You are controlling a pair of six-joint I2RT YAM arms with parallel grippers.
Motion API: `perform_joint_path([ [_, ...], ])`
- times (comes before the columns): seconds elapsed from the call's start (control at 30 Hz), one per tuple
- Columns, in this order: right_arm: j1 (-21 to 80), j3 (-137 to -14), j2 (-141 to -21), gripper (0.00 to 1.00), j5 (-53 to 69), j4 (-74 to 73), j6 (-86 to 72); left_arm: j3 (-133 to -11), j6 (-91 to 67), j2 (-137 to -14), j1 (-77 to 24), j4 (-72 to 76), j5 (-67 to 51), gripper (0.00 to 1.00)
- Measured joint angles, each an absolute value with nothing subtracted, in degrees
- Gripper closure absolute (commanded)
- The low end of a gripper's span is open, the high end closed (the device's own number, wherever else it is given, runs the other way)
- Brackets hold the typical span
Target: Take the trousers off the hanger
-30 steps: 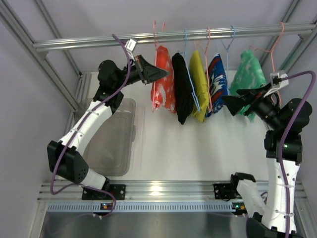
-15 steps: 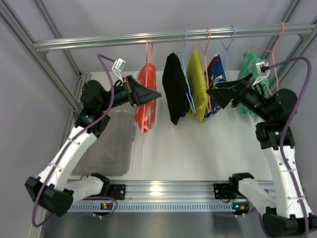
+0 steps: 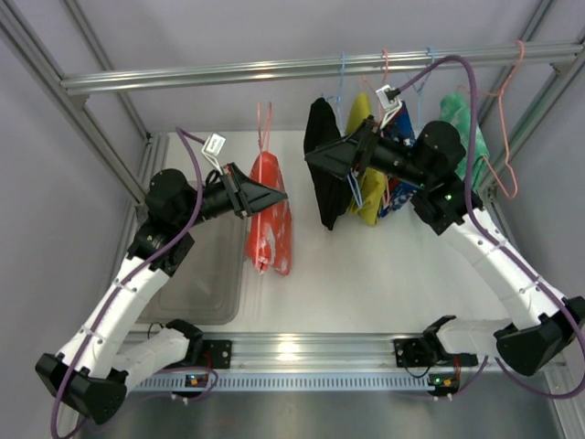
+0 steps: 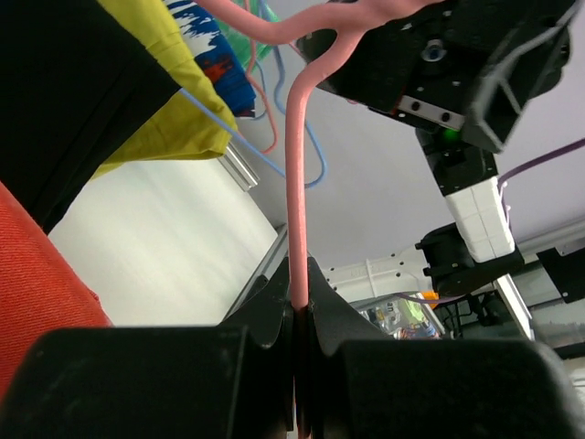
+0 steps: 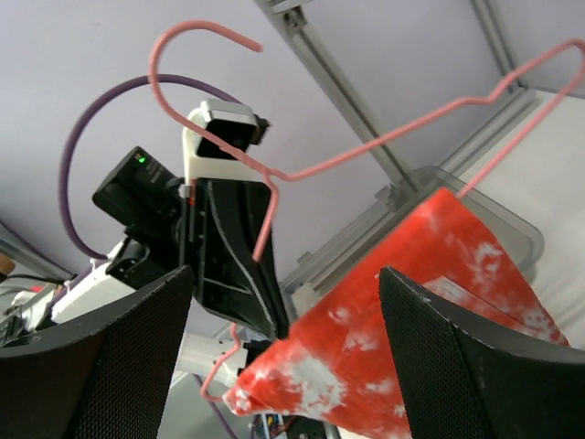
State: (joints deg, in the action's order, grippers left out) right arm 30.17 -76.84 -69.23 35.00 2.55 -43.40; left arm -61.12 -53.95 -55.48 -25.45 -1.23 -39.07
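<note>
The red-orange trousers with white blotches hang folded over the pale pink hanger, whose hook is off the rail. My left gripper is shut on the hanger's wire just above the cloth; in the left wrist view the pink wire runs straight up out of the closed left gripper. My right gripper is open and empty, pointing left, a short gap right of the trousers. In the right wrist view the trousers and hanger sit ahead of the open right gripper.
The rail crosses the back. Black, yellow, blue-patterned and green garments hang on it behind my right arm. The green garment's pink hanger hangs far right. A clear bin sits under my left arm.
My left gripper has carried the hanger and trousers off the rail, down and nearer. My right arm has swung from the far right leftward, past the hanging garments, toward the trousers.
</note>
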Motion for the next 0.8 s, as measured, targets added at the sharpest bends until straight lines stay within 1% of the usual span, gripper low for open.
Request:
perform_joint_path([
  [0.17,34.83,-80.20,-73.78,0.20,34.00,3.66,-43.07,-59.42,-55.48,-54.94,-25.45,-1.34,-37.85,1.00],
  [0.4,39.38,-81.93,-80.29,0.22,33.21,4.40,-43.77,-59.24,-57.43,-54.59,-25.45,-0.01,-37.54,1.00],
  [0.7,42.65,-86.52,-85.69,0.25,33.10,5.98,-45.84,-58.76,-58.43,-54.46,-26.65,2.17,-37.43,1.00],
  [0.8,43.18,-88.33,-86.85,0.28,33.12,7.44,-46.76,-58.30,-58.35,-54.46,-27.11,2.13,-37.41,1.00],
])
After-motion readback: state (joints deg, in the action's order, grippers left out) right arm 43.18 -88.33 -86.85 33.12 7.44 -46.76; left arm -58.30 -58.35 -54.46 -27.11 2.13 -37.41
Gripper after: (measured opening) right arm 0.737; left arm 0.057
